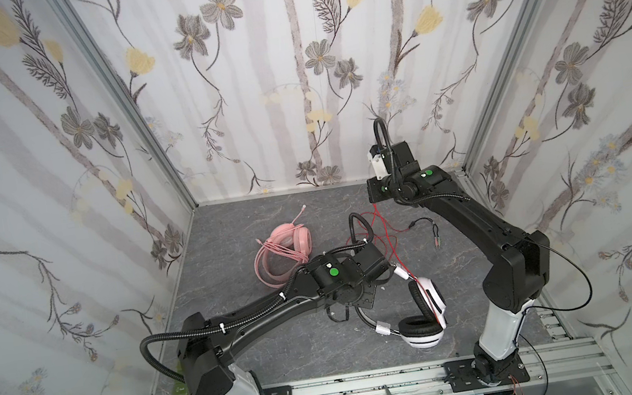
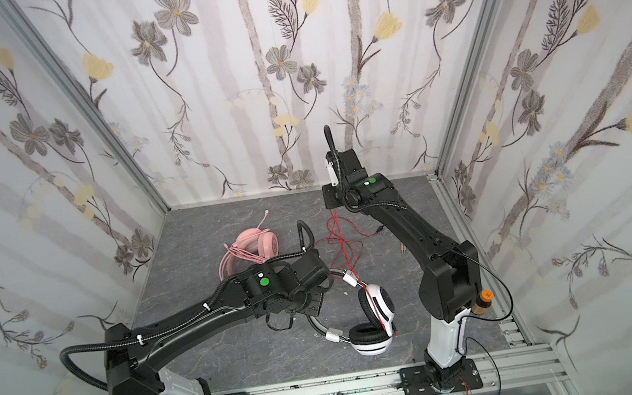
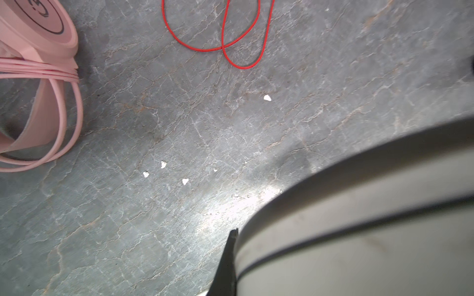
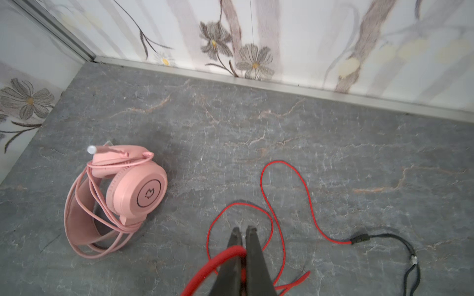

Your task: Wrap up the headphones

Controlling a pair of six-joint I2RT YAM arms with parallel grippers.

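The right pincer [image 4: 243,232] is pressed together on the red cord [image 4: 228,251], raised at the far side. The left pincer [image 3: 232,246] seems clamped on the band of the white-and-black headset [image 1: 426,309], near and right of centre on the desk [image 1: 286,358]. The pink headset [image 1: 291,240] (cord looped round it) lies far left. Best: hold the band firm, lead the cord round it lightly taut, clearing slack loops first.
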